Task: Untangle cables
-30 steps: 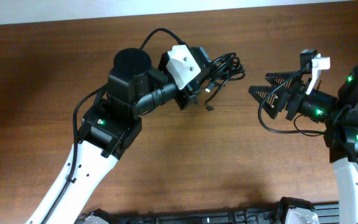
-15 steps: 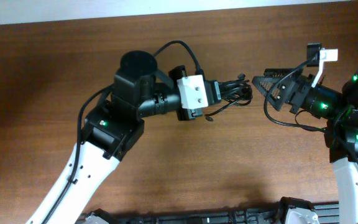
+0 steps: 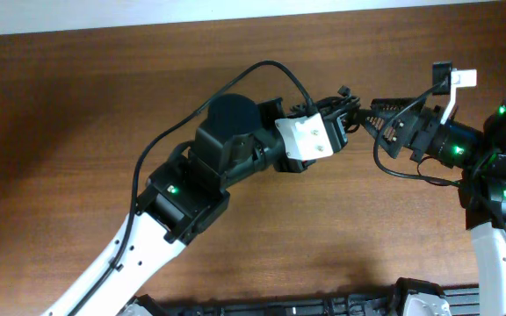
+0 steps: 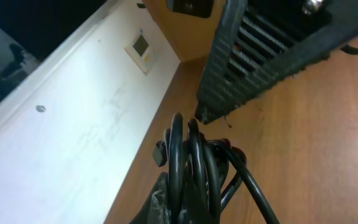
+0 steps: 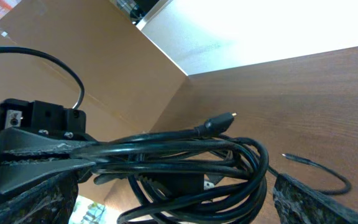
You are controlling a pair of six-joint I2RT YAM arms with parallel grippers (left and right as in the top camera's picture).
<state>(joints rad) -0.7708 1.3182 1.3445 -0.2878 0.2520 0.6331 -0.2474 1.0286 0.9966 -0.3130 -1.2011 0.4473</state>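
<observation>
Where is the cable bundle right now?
Overhead view, upper right of centre: the cables are clamped in the shut left gripper and sit between the fingers of the open right gripper.

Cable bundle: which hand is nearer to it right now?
Left. The left hand is shut on the cable bundle; the right hand is open, straddling it without gripping.

The bundle of thin black looped cables (image 3: 348, 107) is held in the air above the brown wooden tabletop (image 3: 77, 105), right of its middle. It is clamped in the left claw (image 3: 341, 118), which lies to its left. The right claw (image 3: 367, 116) faces it from the right, with the loops between the tips of its spread fingers. One plug end (image 5: 219, 123) juts from the bundle's upper side.
</observation>
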